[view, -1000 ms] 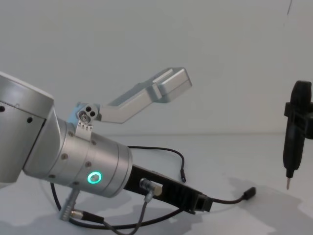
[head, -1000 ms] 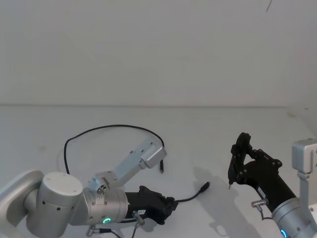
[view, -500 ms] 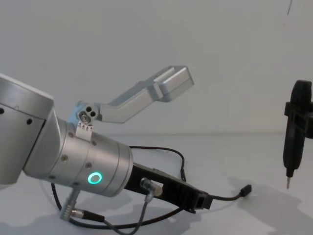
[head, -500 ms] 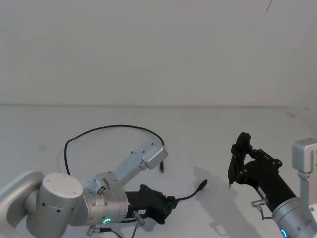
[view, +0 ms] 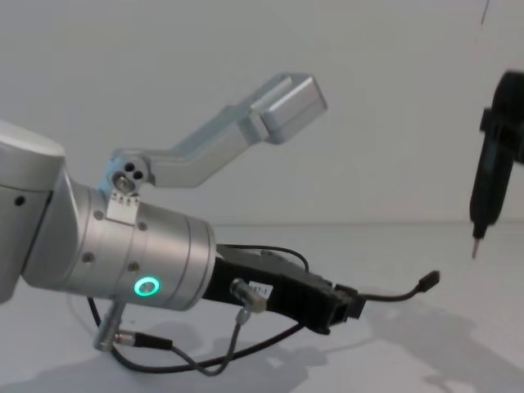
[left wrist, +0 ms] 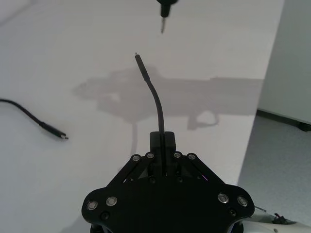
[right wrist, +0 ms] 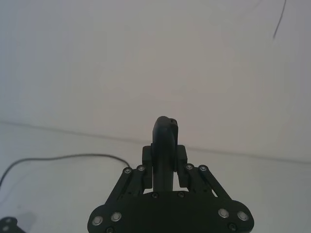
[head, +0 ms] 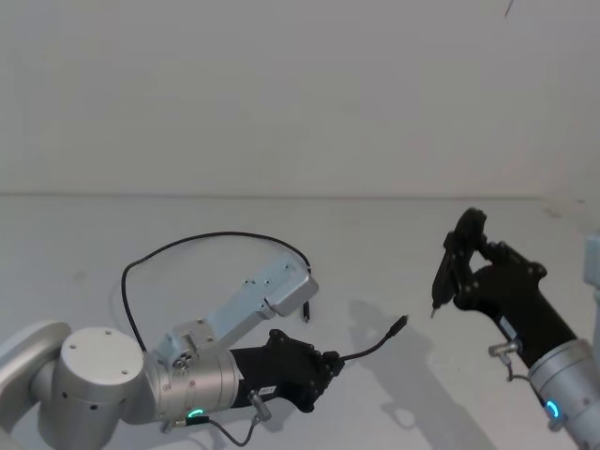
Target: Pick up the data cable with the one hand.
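Left pincer (head: 323,368) is squeezed right down on the data cable (head: 225,235), jaws closed on the cord a little way back from one end. It sits low, close to the bench's (head: 375,234) near edge and a bit right of the middle.

What's changed: a second ago the short stub past the jaws drooped and its front plug (head: 400,324) lay on the bench. Now the pincer has come up a little, and the stub sticks out forward with the plug clear of the surface and a shadow under it. So the grab has taken and I'd say the lift has only just started.

The rest of the cable isn't up yet. The long loop lies flat on the left half, arcing toward the far edge and back, and the other plug (head: 306,317) rests on the bench just beyond the pincer. It'll need a fair bit more height before that drags free.

The right pincer (head: 461,267), out by the right edge, is clamped on a slim dark tool (view: 490,184) and has risen a touch too, well apart from the cable.
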Tool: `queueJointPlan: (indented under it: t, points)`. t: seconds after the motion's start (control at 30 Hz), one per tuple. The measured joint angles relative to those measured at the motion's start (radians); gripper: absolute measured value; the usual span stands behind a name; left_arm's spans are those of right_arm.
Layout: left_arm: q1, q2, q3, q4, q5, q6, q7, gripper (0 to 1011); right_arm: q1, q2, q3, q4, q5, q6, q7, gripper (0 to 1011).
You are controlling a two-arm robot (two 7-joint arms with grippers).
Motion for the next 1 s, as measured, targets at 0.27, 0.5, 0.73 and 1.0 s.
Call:
queueJointPlan:
  t: [0.27, 0.5, 0.73, 1.0]
  points:
    - [0.010, 0.024, -0.008, -0.034, 0.009, -0.048, -0.021, 37, 0.020, -0.002, 0.017, -0.025, 0.018, 0.002, 0.021, 279]
    - [0.015, 0.034, -0.011, -0.049, 0.013, -0.069, -0.030, 37, 0.038, -0.007, 0.026, -0.026, 0.021, 0.008, 0.028, 279]
    - [0.018, 0.039, -0.013, -0.058, 0.016, -0.081, -0.035, 37, 0.050, -0.010, 0.034, -0.013, 0.022, 0.019, 0.033, 279]
    - [0.019, 0.043, -0.014, -0.063, 0.017, -0.090, -0.038, 37, 0.063, -0.018, 0.043, 0.004, 0.033, 0.035, 0.045, 279]
